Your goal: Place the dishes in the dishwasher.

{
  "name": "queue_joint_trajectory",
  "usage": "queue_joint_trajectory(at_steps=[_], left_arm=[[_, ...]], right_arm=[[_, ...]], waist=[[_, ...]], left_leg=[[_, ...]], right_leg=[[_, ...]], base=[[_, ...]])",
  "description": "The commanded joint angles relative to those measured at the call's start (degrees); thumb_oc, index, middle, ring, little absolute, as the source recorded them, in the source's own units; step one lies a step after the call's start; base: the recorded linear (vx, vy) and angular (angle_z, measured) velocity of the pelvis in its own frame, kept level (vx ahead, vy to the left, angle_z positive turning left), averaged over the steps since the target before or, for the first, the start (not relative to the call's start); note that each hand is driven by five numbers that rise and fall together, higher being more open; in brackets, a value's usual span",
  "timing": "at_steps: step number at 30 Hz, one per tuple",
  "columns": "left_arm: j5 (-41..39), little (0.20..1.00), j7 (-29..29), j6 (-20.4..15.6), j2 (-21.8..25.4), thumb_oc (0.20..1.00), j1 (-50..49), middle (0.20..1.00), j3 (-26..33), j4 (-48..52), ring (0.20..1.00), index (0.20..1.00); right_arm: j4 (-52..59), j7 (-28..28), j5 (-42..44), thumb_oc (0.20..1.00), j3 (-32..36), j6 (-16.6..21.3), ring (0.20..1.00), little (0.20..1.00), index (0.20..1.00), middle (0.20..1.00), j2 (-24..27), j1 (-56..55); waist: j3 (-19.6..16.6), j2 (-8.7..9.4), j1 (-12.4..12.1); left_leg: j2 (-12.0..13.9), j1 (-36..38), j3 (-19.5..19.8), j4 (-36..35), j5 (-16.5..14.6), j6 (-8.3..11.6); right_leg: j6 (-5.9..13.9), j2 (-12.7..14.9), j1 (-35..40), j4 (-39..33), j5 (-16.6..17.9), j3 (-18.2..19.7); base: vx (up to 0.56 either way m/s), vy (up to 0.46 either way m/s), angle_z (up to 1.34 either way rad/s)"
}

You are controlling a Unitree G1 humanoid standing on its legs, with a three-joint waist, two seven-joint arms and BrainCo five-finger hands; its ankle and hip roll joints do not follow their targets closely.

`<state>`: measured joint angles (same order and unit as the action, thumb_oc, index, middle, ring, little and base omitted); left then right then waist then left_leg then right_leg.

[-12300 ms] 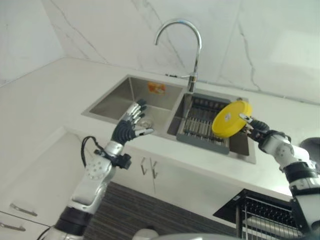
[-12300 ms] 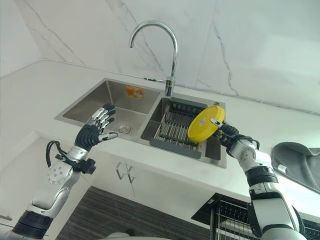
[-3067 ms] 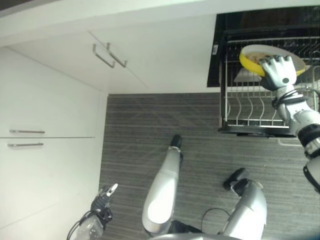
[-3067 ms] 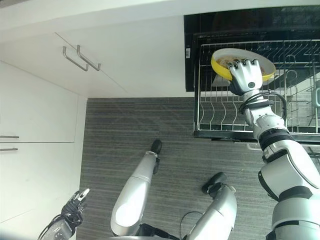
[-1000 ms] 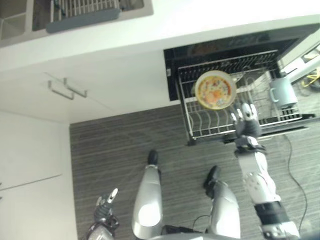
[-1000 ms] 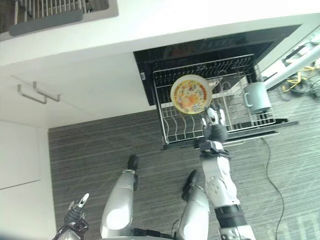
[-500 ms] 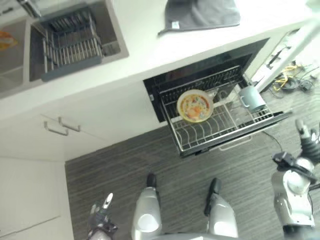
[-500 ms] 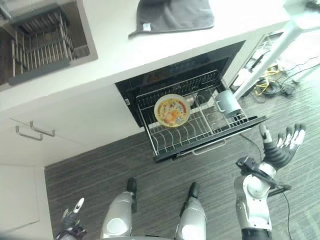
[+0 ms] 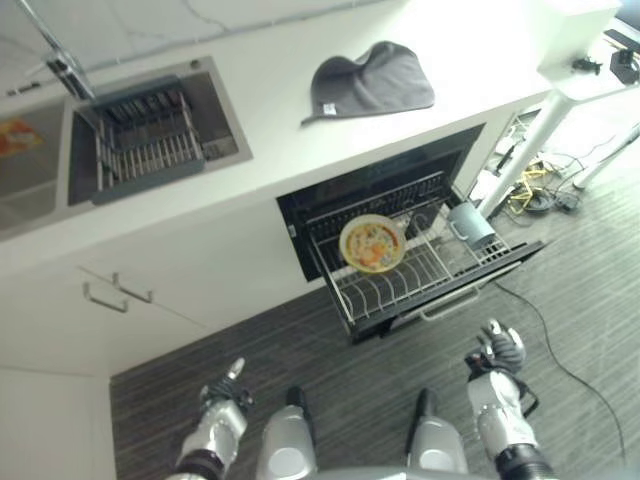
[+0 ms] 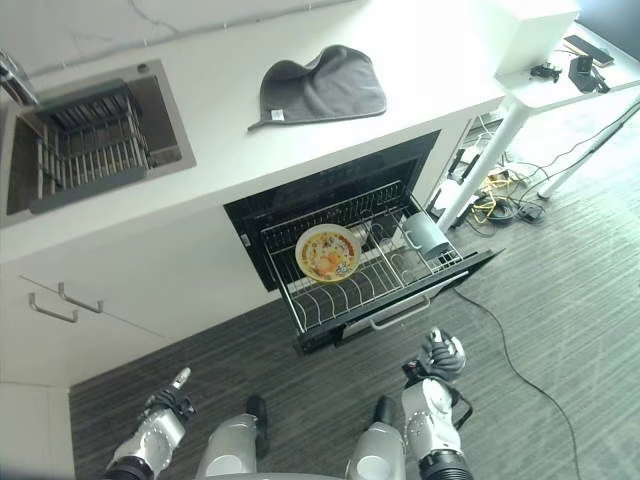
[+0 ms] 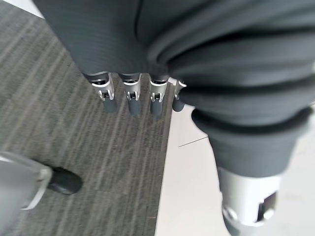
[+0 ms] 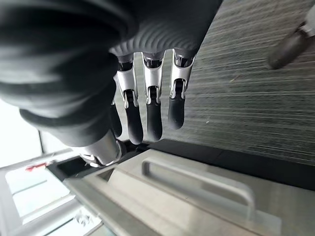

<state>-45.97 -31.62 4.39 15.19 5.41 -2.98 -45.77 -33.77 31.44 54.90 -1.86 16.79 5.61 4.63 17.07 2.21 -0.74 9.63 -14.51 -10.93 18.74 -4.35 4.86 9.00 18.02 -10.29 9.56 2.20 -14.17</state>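
A yellow-rimmed plate (image 9: pixel 372 244) with a colourful pattern lies face up in the pulled-out dishwasher rack (image 9: pixel 420 278). A grey mug (image 9: pixel 470 225) lies at the rack's right end. My right hand (image 9: pixel 497 346) hangs low over the floor just in front of the open dishwasher door, fingers (image 12: pixel 147 110) relaxed and holding nothing. The door's handle (image 12: pixel 197 179) shows past them. My left hand (image 9: pixel 225 388) hangs at the lower left over the striped floor beside the white cabinet, fingers (image 11: pixel 130 93) straight and empty.
On the white counter lie a grey cloth (image 9: pixel 372 82) and a sink with a dark drying rack (image 9: pixel 145 140). A white table leg (image 9: pixel 520 160) and loose cables (image 9: pixel 535 200) stand right of the dishwasher. Cabinet handles (image 9: pixel 115 293) are at the left.
The camera has swung, so the whole scene has shifted. My right hand has dropped from holding the plate over the sink to hang low before the dishwasher door. The plate is now in the rack.
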Motion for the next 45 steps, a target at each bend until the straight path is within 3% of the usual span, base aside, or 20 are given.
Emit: queue_joint_trajectory(at_steps=[1, 7, 12, 19, 20, 29, 38, 43, 45], left_arm=[[-1.6, 1.000, -2.5, -1.0, 0.0, 1.000, 0.1, 1.000, -1.5, 1.7, 1.000, 1.000], [-1.6, 1.000, -3.4, -0.5, -0.6, 1.000, 0.7, 1.000, -2.7, -0.1, 1.000, 1.000], [-1.5, 1.000, -3.5, 0.2, -1.0, 1.000, 0.3, 1.000, -2.6, -0.8, 1.000, 1.000], [-1.0, 1.000, -2.2, 1.4, -1.5, 1.000, -1.0, 1.000, -2.4, -2.9, 1.000, 1.000], [-0.7, 1.000, -1.7, 1.4, -1.6, 1.000, -1.1, 1.000, -2.0, -3.9, 1.000, 1.000], [1.9, 1.000, -0.6, 3.5, -1.6, 1.000, -1.4, 1.000, -1.8, -8.7, 1.000, 1.000], [4.1, 1.000, 0.9, 6.6, -0.6, 1.000, -1.4, 1.000, -1.5, -13.7, 1.000, 1.000], [5.9, 1.000, 2.7, 7.8, -0.1, 1.000, -1.5, 1.000, -1.5, -16.0, 1.000, 1.000], [5.9, 1.000, 3.4, 7.6, 0.0, 1.000, -1.1, 1.000, -1.7, -16.1, 1.000, 1.000]], right_arm=[[5.5, -2.6, 10.1, 0.200, 1.0, 2.6, 0.200, 0.200, 0.200, 0.200, 3.9, 2.3], [0.3, -8.5, 30.4, 0.200, 3.4, -0.2, 0.200, 0.200, 0.200, 0.200, 1.5, 4.9], [-1.2, -9.3, 36.0, 0.200, 4.8, -1.9, 0.200, 0.200, 0.200, 0.200, 1.5, 5.4], [-1.0, -10.1, 31.8, 0.200, 5.5, -9.1, 0.200, 0.200, 0.200, 0.200, 3.9, 7.0], [-1.0, -10.6, 30.0, 0.200, 5.7, -11.8, 0.200, 0.200, 0.200, 0.200, 4.7, 7.6], [-1.7, -8.9, 21.6, 0.200, 5.4, -18.5, 0.200, 0.200, 0.200, 0.200, 9.1, 16.0], [-8.0, -6.1, 19.1, 0.200, 3.2, -26.6, 0.200, 0.200, 0.200, 0.200, 12.6, 26.4], [-13.6, -5.9, 18.8, 0.200, 3.0, -28.3, 0.200, 0.200, 0.200, 0.200, 14.1, 29.2], [-14.8, -5.8, 16.4, 0.200, 2.5, -26.1, 0.200, 0.200, 0.200, 0.200, 14.6, 30.2]], waist=[[2.4, -3.33, -0.4], [1.0, -4.21, -1.6], [-0.3, -4.66, -2.1], [-1.6, -4.90, -2.8], [-1.9, -4.86, -3.0], [-3.4, -5.26, -5.1], [-3.4, -6.36, -8.0], [-2.6, -7.21, -9.1], [-1.9, -7.89, -9.2]], left_leg=[[-1.3, -0.2, 0.2, -5.1, 4.5, -0.95], [-1.8, -0.7, 1.0, -4.8, 4.5, -0.82], [-2.0, -0.7, 1.4, -5.1, 4.8, -0.66], [-2.0, -0.6, 2.4, -3.4, 4.0, -0.57], [-1.9, -0.3, 2.6, -3.1, 3.9, -0.48], [-2.7, 2.3, 4.6, -3.7, 4.2, -0.25], [-3.6, 2.4, 7.3, -3.0, 4.9, 0.21], [-3.8, 1.1, 7.6, -3.0, 5.9, 0.30], [-4.0, 0.0, 7.5, -3.0, 6.3, 0.17]], right_leg=[[-1.97, -3.2, 1.4, 3.9, -4.9, -0.7], [-1.68, -2.4, 2.7, 3.3, -4.9, -1.3], [-1.60, -2.1, 3.3, 3.1, -4.9, -1.9], [-1.94, -1.8, 3.4, 3.9, -5.1, -2.3], [-1.98, -1.7, 3.7, 4.2, -5.2, -2.5], [-1.99, -1.4, 6.8, 5.2, -5.9, -4.1], [-2.29, 0.2, 7.7, 8.6, -7.3, -5.9], [-2.37, 1.3, 6.6, 11.2, -7.8, -6.6], [-2.52, 1.5, 5.3, 12.2, -8.2, -6.4]], base=[[0.04, 0.048, 0.16], [0.07, 0.016, 0.05], [0.05, 0.007, 0.09], [0.04, 0.003, 0.00], [0.09, -0.007, 0.01], [0.11, -0.009, 0.04], [0.13, 0.046, 0.21], [0.13, 0.061, 0.21], [-0.01, 0.083, 0.18]])
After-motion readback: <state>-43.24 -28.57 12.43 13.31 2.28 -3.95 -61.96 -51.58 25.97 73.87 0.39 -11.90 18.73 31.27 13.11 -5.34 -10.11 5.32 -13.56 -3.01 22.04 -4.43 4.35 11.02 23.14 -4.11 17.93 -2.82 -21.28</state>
